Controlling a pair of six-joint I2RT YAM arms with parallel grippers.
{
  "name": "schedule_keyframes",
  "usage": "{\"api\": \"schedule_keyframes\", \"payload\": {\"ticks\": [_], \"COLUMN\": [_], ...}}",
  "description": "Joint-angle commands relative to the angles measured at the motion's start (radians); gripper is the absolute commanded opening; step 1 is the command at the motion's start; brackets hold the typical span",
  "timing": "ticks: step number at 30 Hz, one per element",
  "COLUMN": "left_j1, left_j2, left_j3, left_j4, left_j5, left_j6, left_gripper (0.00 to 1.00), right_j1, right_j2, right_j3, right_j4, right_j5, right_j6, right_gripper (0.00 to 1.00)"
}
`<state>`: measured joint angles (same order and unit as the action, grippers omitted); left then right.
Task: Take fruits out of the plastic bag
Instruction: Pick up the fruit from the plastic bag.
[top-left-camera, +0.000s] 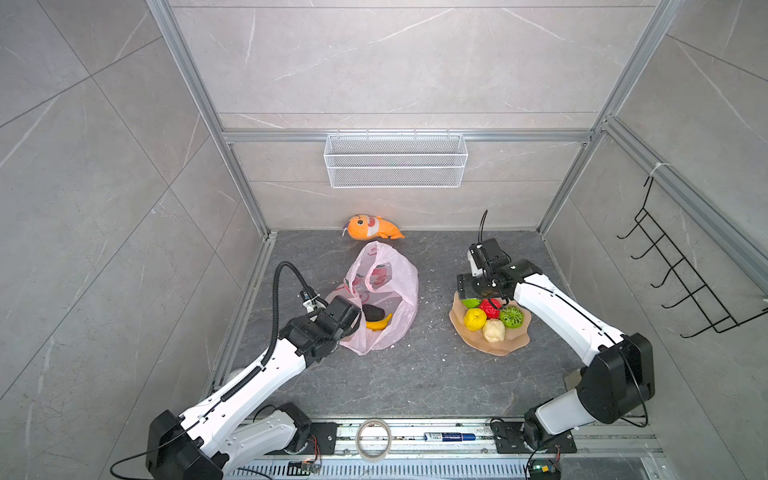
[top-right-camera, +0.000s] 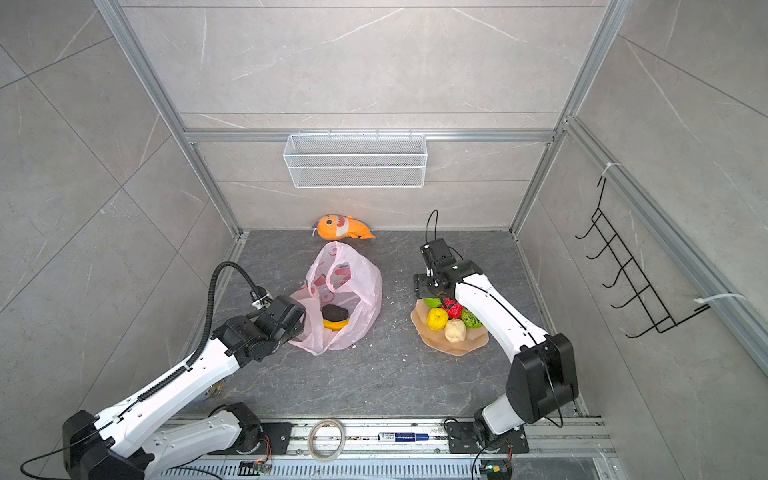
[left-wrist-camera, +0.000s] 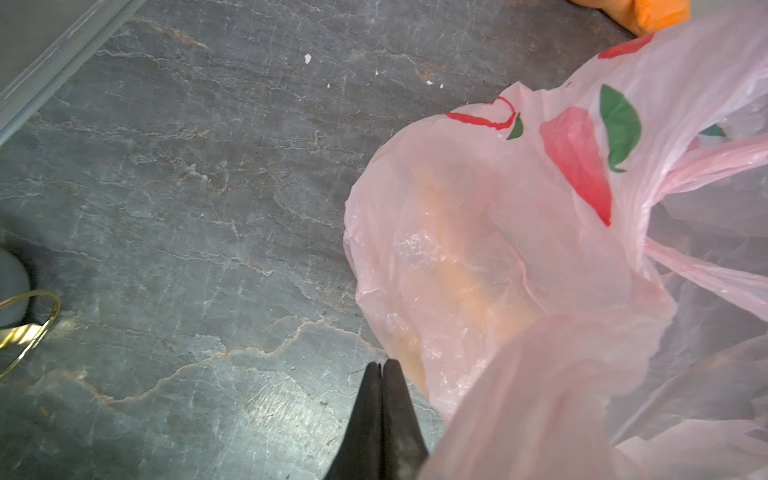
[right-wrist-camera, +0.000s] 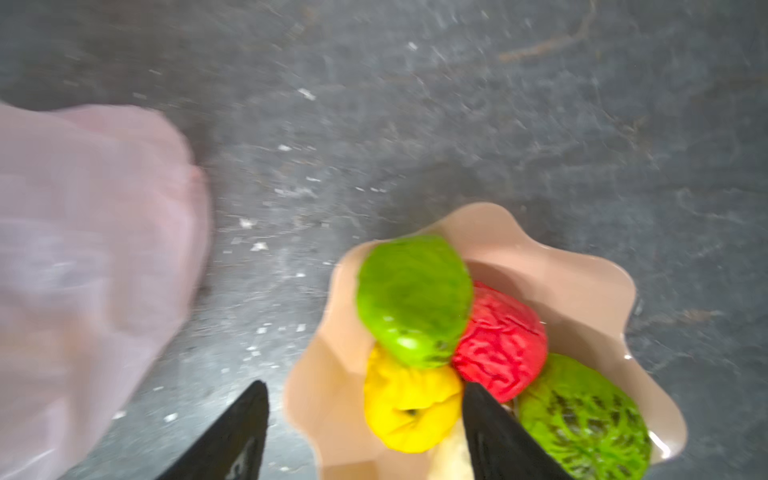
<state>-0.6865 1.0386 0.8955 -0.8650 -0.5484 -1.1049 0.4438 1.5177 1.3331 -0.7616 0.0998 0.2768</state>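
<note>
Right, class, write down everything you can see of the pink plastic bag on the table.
The plastic bag is thin, crinkly, translucent pink film with a red-and-green fruit print and two loop handles. It lies slumped on the dark tabletop with its mouth gaping upward. A dark avocado and a yellow banana lie inside. The shut left gripper sits at the rim of its mouth; whether it pinches the film is unclear.

Fruits (top-left-camera: 475, 319) lie on the plate (top-left-camera: 513, 345), right of the bag (top-left-camera: 399, 274).
</note>
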Motion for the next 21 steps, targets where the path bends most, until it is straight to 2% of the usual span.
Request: {"api": "schedule_keyframes", "payload": {"ticks": [1,5,11,18,21], "left_j1": [0.005,0.005,0.003,0.003,0.003], "left_j2": [-0.05,-0.081,-0.084,-0.12,-0.13], "left_j3": [-0.012,-0.051,-0.056,-0.075,-0.086], "left_j4": [-0.103,-0.139,-0.204,-0.237,-0.227], "left_j5": [-0.035,-0.032,-0.042,-0.049,-0.034], "left_j6": [-0.048,-0.086,-0.114,-0.139,-0.151], "left_gripper": [0.0,0.0,0.0,0.0,0.0], "right_j1": [0.122,0.263,0.391,0.459,0.464], "right_j2": [-0.019,0.038,0.166,0.461,0.55], "right_j3": [0.066,0.091,0.178,0.403,0.46], "right_j4": [0.009,0.144,0.31,0.313,0.313], "right_j5": [-0.034,-0.092,-0.187,-0.246,-0.267], "right_j6": [0.045,0.122,0.191,0.199,0.197], "right_gripper": [0.72,0.69,0.65,0.48,0.44]}}
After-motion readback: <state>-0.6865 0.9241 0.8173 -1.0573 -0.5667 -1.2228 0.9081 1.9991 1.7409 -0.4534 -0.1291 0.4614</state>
